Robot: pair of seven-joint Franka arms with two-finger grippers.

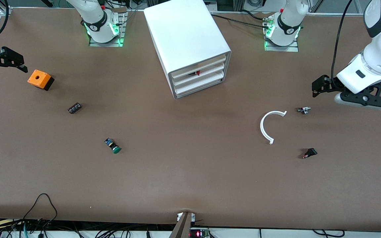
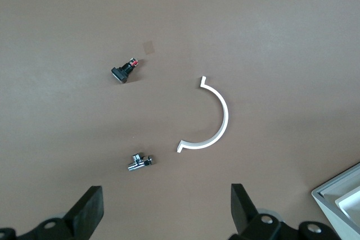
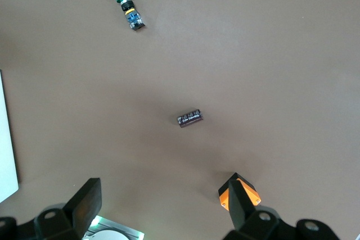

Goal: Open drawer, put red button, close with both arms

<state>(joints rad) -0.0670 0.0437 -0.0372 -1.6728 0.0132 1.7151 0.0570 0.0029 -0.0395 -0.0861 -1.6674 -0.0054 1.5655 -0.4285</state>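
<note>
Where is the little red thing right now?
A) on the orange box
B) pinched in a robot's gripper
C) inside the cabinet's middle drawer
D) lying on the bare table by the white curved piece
C: the red button shows in the gap of the drawer, which is not fully shut.

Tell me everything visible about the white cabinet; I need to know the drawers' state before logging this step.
The white cabinet is a smooth, box-shaped unit, plastic by its look, standing on the brown table between the two arm bases, its front turned at an angle toward the front camera. Three shallow white drawers are stacked in its front. Something small and red shows at the middle drawer. Neither gripper touches it.
</note>
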